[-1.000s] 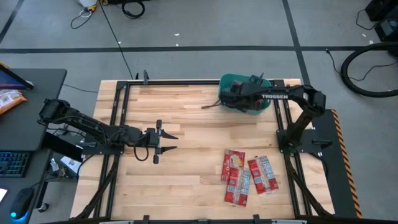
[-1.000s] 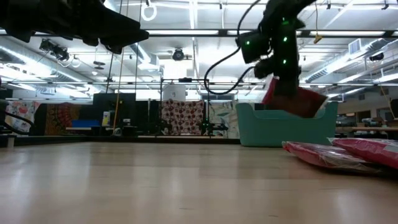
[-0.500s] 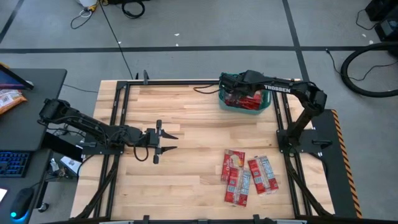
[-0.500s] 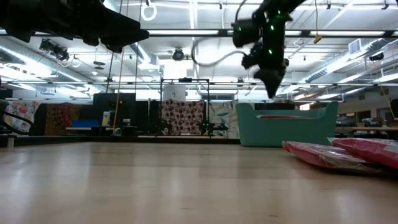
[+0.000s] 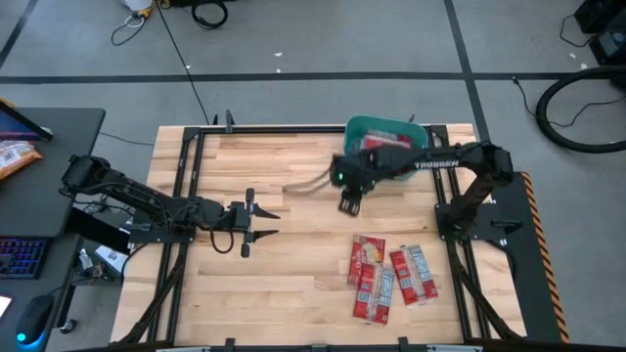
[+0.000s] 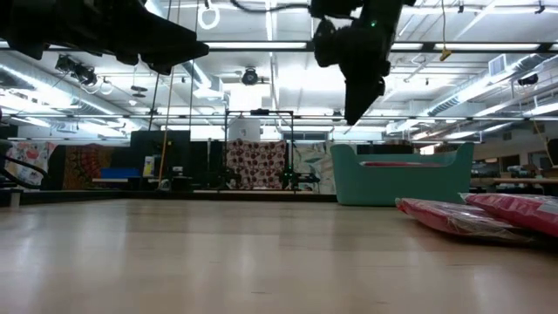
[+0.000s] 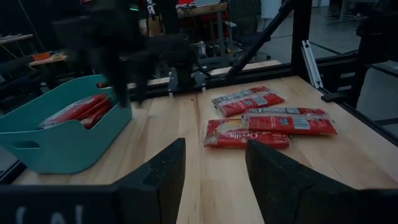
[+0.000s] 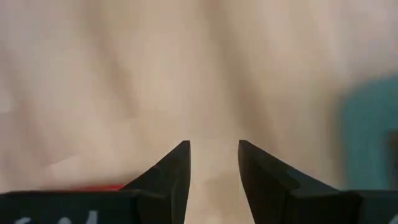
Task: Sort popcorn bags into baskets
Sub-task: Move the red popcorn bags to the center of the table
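The teal basket (image 5: 423, 132) stands at the table's far right and holds several red popcorn bags (image 5: 377, 144); it also shows in the low view (image 6: 401, 181) and the left wrist view (image 7: 59, 140). Three more red popcorn bags (image 5: 383, 274) lie flat on the table near its near right side, also seen from the left wrist (image 7: 268, 118). My right gripper (image 5: 349, 203) hangs open and empty above the table, between the basket and the lying bags (image 8: 213, 144). My left gripper (image 5: 262, 223) waits open at the table's left middle (image 7: 214, 149).
Bare wood lies between the two grippers and along the table's left and near sides. A black metal frame (image 5: 186, 186) runs along the table's edges. A desk with a keyboard (image 5: 22, 256) stands left of the table.
My right gripper held a red popcorn bag over the basket, let it go into the basket, then swung away toward the table's middle and near side, empty. The bag now lies in the basket with the others. The left arm kept still.
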{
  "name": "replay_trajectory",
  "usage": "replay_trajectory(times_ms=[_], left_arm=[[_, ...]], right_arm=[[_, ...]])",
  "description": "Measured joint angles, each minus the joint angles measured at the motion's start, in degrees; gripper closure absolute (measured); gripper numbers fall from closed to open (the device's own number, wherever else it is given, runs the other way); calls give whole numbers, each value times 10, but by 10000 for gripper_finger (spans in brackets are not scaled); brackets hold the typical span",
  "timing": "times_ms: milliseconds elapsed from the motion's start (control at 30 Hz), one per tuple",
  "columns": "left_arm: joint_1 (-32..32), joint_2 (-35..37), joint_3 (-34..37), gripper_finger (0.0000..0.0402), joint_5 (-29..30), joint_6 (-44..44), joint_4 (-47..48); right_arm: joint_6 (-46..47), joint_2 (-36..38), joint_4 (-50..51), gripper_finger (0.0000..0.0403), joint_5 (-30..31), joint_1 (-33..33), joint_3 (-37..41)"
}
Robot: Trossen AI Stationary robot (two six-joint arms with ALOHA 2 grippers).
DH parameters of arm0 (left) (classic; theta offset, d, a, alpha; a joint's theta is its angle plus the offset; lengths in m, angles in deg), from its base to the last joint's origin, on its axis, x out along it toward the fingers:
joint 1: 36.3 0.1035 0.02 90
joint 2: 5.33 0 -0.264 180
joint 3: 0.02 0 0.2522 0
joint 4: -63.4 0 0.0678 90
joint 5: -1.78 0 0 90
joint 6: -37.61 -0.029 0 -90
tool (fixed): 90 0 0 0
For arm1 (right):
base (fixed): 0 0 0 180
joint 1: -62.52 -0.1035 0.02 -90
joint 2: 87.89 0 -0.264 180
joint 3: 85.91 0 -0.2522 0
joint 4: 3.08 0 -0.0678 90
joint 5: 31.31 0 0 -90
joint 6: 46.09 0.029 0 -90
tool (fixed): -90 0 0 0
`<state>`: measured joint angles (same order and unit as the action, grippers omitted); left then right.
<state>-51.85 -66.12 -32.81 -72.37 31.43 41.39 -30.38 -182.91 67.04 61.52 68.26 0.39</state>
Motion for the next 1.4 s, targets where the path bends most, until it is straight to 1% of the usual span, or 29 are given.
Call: replay_trajectory(times_ms=[233, 433, 567, 667, 733, 933, 1067, 1167, 1300, 1333, 1400], left_arm=[[0, 0, 0, 230, 0, 5, 1], [0, 0, 0, 230, 0, 22, 4], [0, 0, 0, 230, 6, -11, 5], [0, 0, 0, 230, 6, -35, 1], [0, 0, 0, 230, 7, -48, 1], [-4, 1, 0, 230, 7, -50, 7], [-5, 1, 0, 230, 6, -62, 12], [-5, 1, 0, 230, 6, -65, 9], [-4, 1, 0, 230, 6, -65, 0], [-4, 1, 0, 230, 6, -63, 0], [-5, 1, 0, 230, 6, -51, 0]], right_arm=[[47, -3, -111, 265, -59, -116, 87], [121, -4, -112, 265, -49, -188, 140], [173, -5, -118, 265, -79, -225, 175], [205, -4, -118, 265, -102, -252, 188], [227, -4, -118, 265, -101, -270, 191], [285, -4, -146, 265, -98, -326, 191], [320, -22, -155, 265, -70, -359, 191], [319, -53, -156, 265, -45, -370, 191], [268, -97, -169, 265, 11, -364, 187], [245, -104, -187, 265, 25, -355, 186], [188, -117, -254, 265, 66, -335, 185]])
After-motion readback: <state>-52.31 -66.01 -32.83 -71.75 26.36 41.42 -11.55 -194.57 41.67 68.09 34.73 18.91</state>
